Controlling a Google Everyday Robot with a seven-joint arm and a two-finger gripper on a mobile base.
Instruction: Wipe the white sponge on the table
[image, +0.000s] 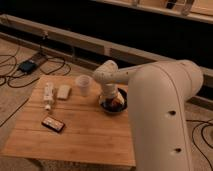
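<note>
The white sponge (64, 91) lies flat on the far left part of the bamboo-coloured table (80, 135), between a long white bottle-like object and a translucent cup. My gripper (111, 102) hangs at the end of the white arm, low over the table's far right part, right above a dark bowl. It is well to the right of the sponge, with the cup between them.
A white bottle-like object (48, 95) lies left of the sponge. A translucent white cup (83, 85) stands right of it. A dark bowl (113, 106) with something orange sits under the gripper. A small black packet (53, 123) lies front left. Cables (30, 65) run across the floor behind.
</note>
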